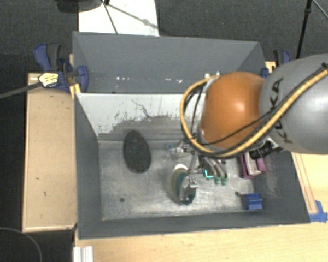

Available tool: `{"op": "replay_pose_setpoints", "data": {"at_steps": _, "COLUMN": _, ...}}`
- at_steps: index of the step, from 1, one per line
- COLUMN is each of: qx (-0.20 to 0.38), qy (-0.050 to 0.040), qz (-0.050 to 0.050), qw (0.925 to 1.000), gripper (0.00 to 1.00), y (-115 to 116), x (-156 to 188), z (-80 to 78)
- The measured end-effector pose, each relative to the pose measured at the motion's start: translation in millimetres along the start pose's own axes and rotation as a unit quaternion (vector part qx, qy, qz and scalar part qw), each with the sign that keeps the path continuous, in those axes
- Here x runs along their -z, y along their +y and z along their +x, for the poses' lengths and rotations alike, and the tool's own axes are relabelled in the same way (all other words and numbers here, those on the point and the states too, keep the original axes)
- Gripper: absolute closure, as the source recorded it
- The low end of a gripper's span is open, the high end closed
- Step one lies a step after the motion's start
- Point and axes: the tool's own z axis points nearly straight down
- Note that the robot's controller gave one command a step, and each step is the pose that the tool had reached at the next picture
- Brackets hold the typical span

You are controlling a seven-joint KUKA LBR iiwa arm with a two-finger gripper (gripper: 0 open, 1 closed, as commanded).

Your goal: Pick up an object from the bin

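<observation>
Basically, tool (pixel 189 189) sits low over a roundish teal-white thing (pixel 179 183) mid-bin; grip: can't tell. Bin floor (pixel 126 196) grey, scratched; dark carpet (pixel 22 26) outside.

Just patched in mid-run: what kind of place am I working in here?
Most likely a robotics lab's bin-picking test cell: a grey metal bin holding a few odd loose things, such as a dark oval lump and a small blue block, a KUKA arm reaching in, and dark carpet around.

"kuka" on the arm (pixel 317 125) (black letters)
</observation>
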Motion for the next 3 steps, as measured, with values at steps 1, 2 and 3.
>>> {"op": "replay_pose_setpoints", "data": {"at_steps": 1, "qx": 0.105, "qy": -0.0101, "qz": -0.001, "qw": 0.9944, "gripper": 0.0, "y": -50, "x": -86, "z": -18.8}}
{"op": "replay_pose_setpoints", "data": {"at_steps": 2, "qx": 0.102, "qy": -0.019, "qz": -0.002, "qw": 0.9946, "gripper": 1.0, "y": -50, "x": -84, "z": -23.6}}
{"op": "replay_pose_setpoints", "data": {"at_steps": 3, "qx": 0.116, "qy": -0.0079, "qz": 0.0, "qw": 0.9932, "gripper": 1.0, "y": -38, "x": 27, "z": -23.9}}
